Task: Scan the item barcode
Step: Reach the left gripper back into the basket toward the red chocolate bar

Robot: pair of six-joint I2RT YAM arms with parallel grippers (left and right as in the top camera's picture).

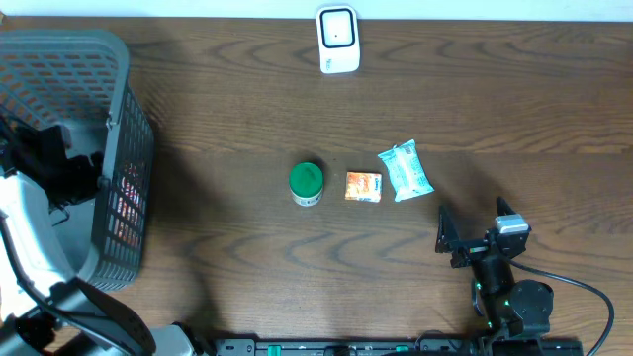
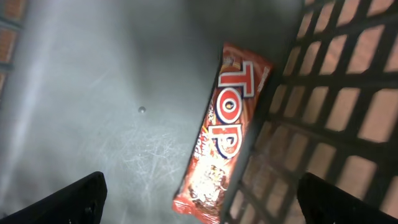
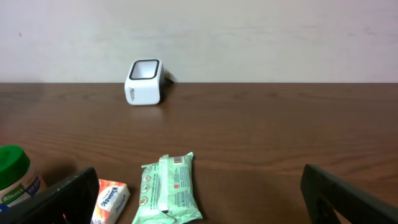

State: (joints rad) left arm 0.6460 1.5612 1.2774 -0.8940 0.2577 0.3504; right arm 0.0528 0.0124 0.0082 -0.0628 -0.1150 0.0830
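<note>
The white barcode scanner (image 1: 338, 40) stands at the table's far edge; the right wrist view also shows the scanner (image 3: 144, 82). Inside the grey basket (image 1: 124, 148) a red TOP snack bar (image 2: 227, 130) lies against the mesh wall. My left gripper (image 2: 202, 186) hovers open above the bar's near end, touching nothing. A green wipes pack (image 1: 406, 170), an orange tissue pack (image 1: 363, 187) and a green-lidded jar (image 1: 307, 183) lie mid-table. My right gripper (image 1: 478, 229) stands open just short of the wipes pack (image 3: 169, 190), holding nothing.
The basket's mesh wall (image 2: 323, 112) rises close on the right of the snack bar. In the right wrist view the tissue pack (image 3: 111, 200) and jar (image 3: 15, 180) sit left of the wipes. Bare brown tabletop (image 1: 227, 109) separates the items from the scanner.
</note>
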